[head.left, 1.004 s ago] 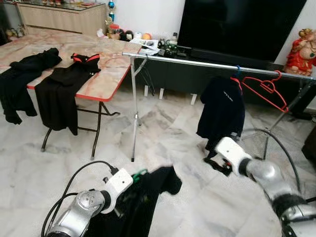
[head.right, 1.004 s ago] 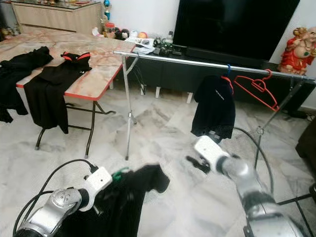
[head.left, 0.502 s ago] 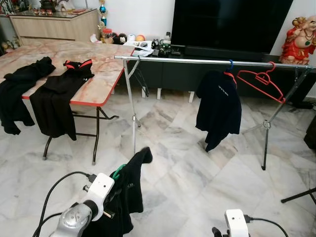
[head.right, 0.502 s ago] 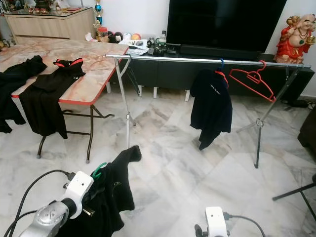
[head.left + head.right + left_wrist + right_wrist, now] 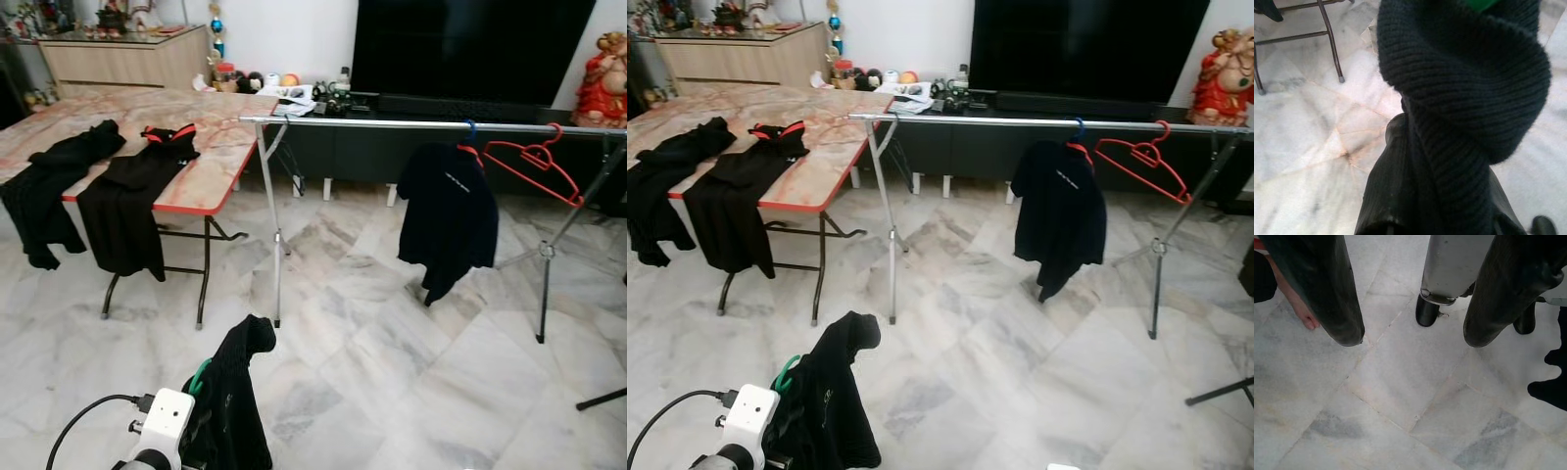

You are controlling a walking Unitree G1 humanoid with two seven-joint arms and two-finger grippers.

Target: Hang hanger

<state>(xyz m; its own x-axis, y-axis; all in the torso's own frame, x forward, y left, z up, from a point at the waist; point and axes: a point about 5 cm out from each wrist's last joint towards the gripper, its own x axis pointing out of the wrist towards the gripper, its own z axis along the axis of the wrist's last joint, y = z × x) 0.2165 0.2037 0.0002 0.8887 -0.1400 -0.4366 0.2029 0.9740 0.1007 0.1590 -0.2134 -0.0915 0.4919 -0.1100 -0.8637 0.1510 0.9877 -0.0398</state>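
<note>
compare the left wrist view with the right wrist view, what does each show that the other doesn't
Left wrist view: a dark ribbed garment hanging close to the camera, a bit of green hanger above it, and table legs.
Right wrist view: the right gripper, open above the floor, and a silver leg.
Both: the pale marble floor.

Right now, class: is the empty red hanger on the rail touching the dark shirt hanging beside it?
Apart. In the right eye view, the red hanger hangs from the rail with the black cabinet visible between it and the dark shirt.
</note>
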